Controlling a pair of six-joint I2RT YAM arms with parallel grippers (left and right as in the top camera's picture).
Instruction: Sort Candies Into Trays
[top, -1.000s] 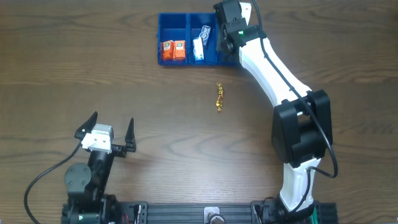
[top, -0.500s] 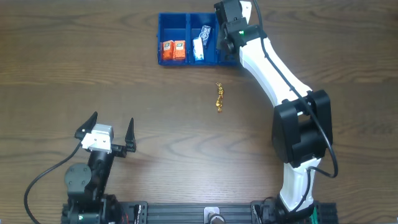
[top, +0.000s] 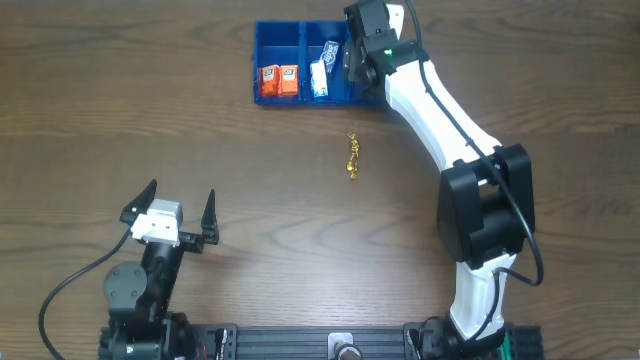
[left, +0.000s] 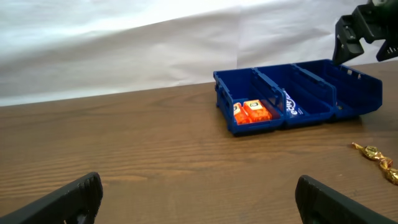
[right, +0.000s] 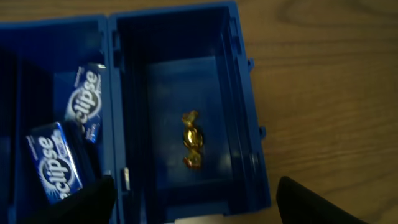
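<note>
One gold candy (right: 191, 142) lies inside the blue tray (top: 278, 42), in the box at the tray's right end. It sits on the floor of that box, all by itself. In the middle box next to it are blue packs (right: 55, 160), leaning on each other. In the left box are two orange boxes (top: 279, 81), side by side.

The right claw (right: 198, 194) hangs right over the box with the gold candy. Its two fingers are spread wide apart and there is nothing between them.

A few more gold candies (top: 353, 157) lie in a little bunch on the brown wooden table (top: 150, 120). They are near the tray, on the side where the arms stand, and they do not touch it.

The left claw (top: 180, 190) is far from the tray and the candies, close to its own stand. Its fingers are spread wide too, and it has nothing in them.
</note>
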